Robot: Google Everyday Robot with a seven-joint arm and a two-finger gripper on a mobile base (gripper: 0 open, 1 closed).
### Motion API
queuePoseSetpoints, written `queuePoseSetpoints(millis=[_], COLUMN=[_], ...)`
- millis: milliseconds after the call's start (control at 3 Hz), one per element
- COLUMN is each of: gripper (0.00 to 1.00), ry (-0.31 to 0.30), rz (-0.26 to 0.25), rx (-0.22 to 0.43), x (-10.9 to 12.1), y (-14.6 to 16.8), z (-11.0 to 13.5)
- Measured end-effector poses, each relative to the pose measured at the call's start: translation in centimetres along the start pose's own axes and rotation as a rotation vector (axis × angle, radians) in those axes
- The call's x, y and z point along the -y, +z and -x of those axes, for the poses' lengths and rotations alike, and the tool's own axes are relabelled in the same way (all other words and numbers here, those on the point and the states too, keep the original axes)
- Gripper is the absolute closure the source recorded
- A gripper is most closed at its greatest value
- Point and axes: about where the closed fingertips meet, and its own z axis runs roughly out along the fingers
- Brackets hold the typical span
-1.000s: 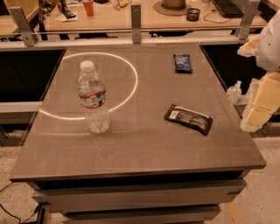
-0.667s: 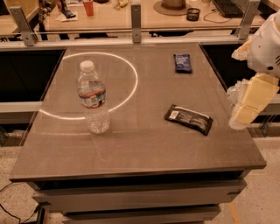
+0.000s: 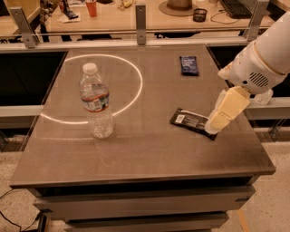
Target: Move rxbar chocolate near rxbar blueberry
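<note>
Arm (image 3: 263, 59) angled down — jaws open above the table.

This looks like an office used as a robot lab. A grey test table (image 3: 136, 154) stands before a long desk (image 3: 118, 17) with a keyboard (image 3: 233, 7) and a red cup (image 3: 91, 7). The gripper (image 3: 214, 126) hangs low over the table's right side.

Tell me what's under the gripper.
The gripper hangs over the right end of the black bar on the table. That end is covered, so contact can't be judged.
</note>
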Motion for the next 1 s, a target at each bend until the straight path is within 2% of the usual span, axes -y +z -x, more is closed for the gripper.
queuePoseSetpoints(millis=[333,1000], gripper=[0.00,0.00], ry=[0.048,0.139], rz=[-0.009,-0.047], rx=[0.021,-0.047], x=[0.0,0.7], y=[2.0,6.3], z=[0.3,-0.9])
